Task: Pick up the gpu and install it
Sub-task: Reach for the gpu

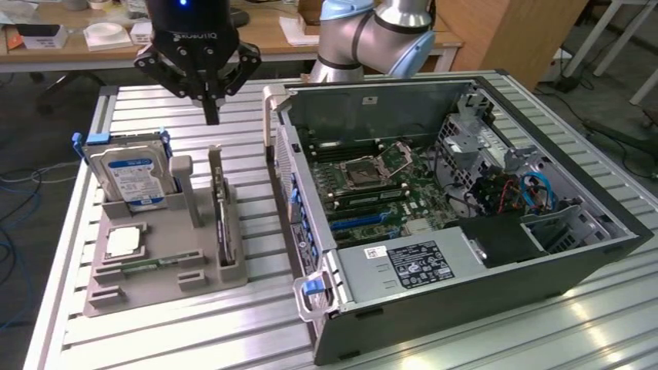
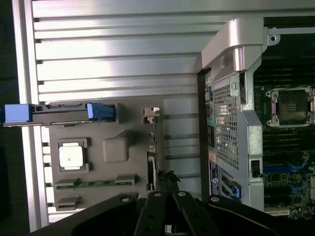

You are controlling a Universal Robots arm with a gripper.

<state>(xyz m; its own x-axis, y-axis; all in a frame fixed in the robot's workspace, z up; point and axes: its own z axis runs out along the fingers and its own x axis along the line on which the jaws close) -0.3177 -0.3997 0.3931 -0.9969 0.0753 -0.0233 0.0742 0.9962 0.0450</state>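
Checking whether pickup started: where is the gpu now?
Exterior view's left: the gpu stands on edge in the grey holder, between the hard drive and the computer case.

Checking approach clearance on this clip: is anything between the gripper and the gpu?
Nothing visible. The gripper hangs in open air above the gpu, which stands on edge in the grey holder with its top edge bare. The hard drive stands apart, toward the exterior view's left.
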